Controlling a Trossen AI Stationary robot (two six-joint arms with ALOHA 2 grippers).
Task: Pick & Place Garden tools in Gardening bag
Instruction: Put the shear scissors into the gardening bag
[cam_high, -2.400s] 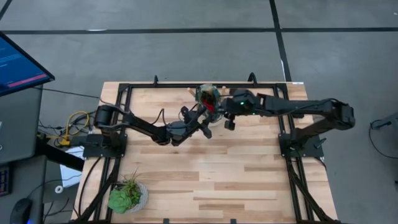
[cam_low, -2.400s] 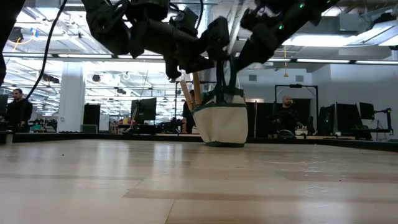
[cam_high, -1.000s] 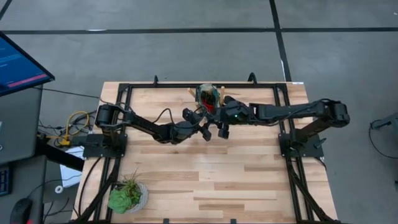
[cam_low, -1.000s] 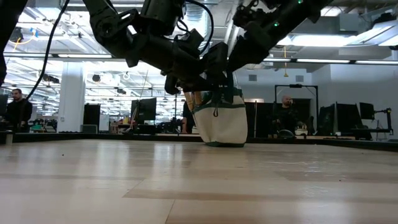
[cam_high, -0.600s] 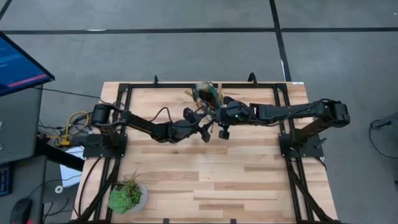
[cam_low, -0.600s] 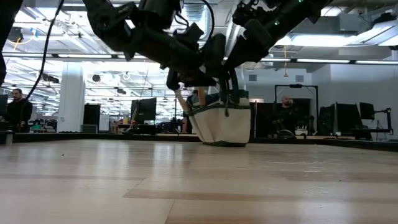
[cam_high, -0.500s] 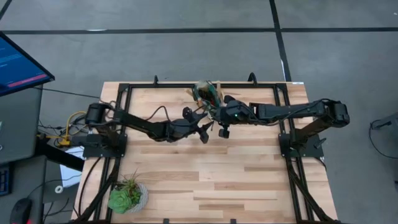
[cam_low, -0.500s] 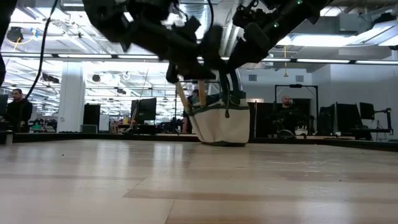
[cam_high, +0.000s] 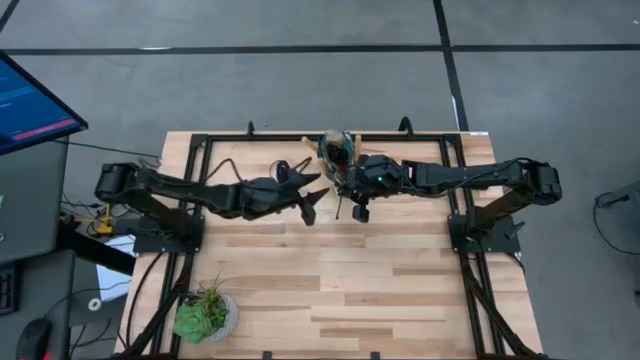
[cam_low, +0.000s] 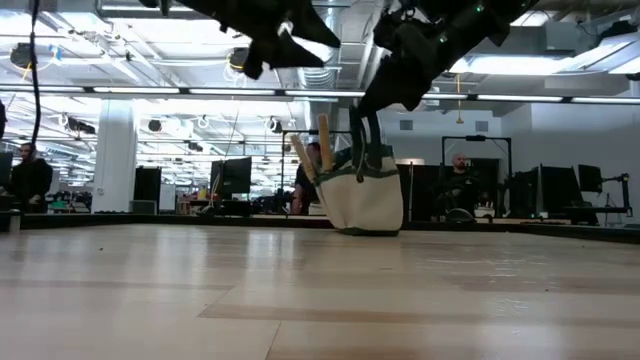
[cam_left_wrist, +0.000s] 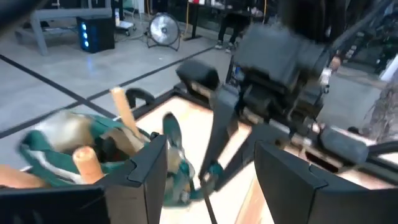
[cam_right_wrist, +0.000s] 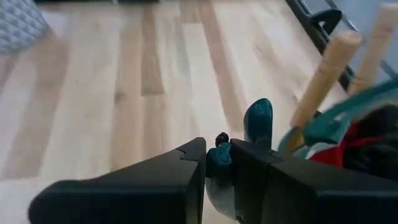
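The bag sits near the far edge of the table, about in the middle, upright but leaning a bit in the low view. A couple of wooden handles stick up out of its top, and the right wrist view shows two of them poking out next to something red inside.

The right gripper is right at the bag's near side, jaws pinched on a green loop handle, with the strap running between the fingers. In the low view that arm comes down from above onto the loop.

The left gripper is just left of the bag and not touching it, up in the air, jaws about half open with nothing between them. Its own camera looks past the open fingers at the bag and the right arm.

A potted plant sits at the near left corner, well away from everything.
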